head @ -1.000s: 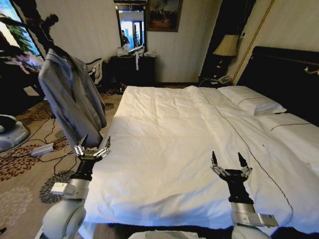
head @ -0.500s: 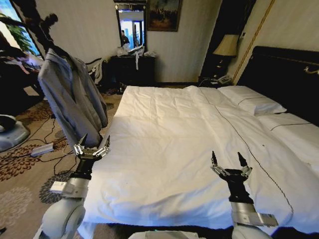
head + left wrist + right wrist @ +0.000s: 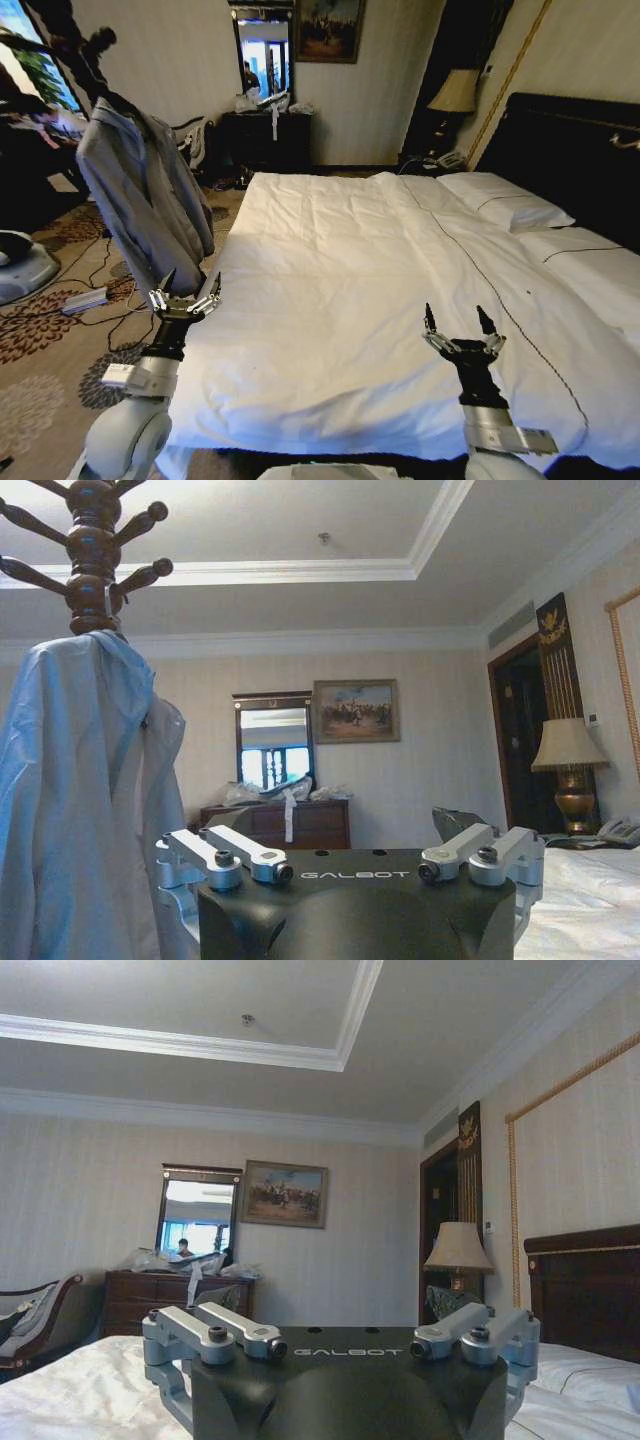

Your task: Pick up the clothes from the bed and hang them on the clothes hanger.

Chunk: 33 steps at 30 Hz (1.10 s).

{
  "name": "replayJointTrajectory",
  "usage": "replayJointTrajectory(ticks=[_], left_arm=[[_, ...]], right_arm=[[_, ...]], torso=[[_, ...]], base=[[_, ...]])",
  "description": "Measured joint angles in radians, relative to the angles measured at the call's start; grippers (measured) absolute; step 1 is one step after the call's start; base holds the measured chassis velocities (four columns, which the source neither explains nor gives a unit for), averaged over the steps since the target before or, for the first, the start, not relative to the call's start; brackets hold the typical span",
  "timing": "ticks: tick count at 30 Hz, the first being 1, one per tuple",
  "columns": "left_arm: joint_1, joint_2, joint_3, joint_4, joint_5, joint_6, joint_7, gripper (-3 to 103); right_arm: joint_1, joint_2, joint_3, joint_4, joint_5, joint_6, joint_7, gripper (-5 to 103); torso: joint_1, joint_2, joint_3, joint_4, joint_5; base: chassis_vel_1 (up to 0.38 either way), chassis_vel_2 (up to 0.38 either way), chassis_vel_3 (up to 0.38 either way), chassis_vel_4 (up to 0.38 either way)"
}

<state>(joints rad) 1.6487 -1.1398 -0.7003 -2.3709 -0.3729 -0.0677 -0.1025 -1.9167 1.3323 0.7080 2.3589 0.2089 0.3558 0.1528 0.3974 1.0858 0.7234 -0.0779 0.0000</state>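
**Grey-blue shirt on the coat stand, both grippers empty over the bed**

The light grey-blue long-sleeved collared shirt [image 3: 145,195] of thin soft fabric hangs from the top of a dark turned-wood coat stand [image 3: 93,555] with knobbed pegs, off the left side of the bed. It droops in long folds, its collar caught up at the pegs and its lower hem reaching down to just above the left gripper. In the left wrist view the same shirt [image 3: 85,800] hangs directly under the stand's pegs. Whether a thin hanger sits inside the shirt cannot be told.

The large double bed [image 3: 350,300] with wrinkled white sheets, a thin dark stripe, white pillows [image 3: 505,200] and a tall black headboard [image 3: 570,150] lies bare of clothing.

The left gripper [image 3: 185,291] points upward at the bed's left edge, just below the shirt's hem, with its silver fingers spread apart and nothing between them. The right gripper [image 3: 461,325] also points upward, over the near right part of the sheet, its two dark-tipped fingers spread wide and holding nothing. The two grippers are well apart from each other.

Against the far wall stand a dark wooden dresser [image 3: 265,140] with a mirror above it, a framed painting [image 3: 328,28] beside that, and a lamp with a cream shade [image 3: 455,92] near the headboard. Cables lie across the patterned carpet [image 3: 60,330] to the left of the bed.
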Motion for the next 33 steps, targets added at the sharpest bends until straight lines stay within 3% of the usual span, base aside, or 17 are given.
replayJointTrajectory(ticks=[33], left_arm=[[0.000, 0.001, 0.001, 0.001, -0.001, 0.001, -0.001, 100]], right_arm=[[0.001, 0.000, 0.000, -0.001, 0.001, 0.000, 0.000, 100]], torso=[[0.000, 0.000, 0.000, 0.0000, 0.0000]], base=[[0.000, 0.000, 0.000, 0.000]])
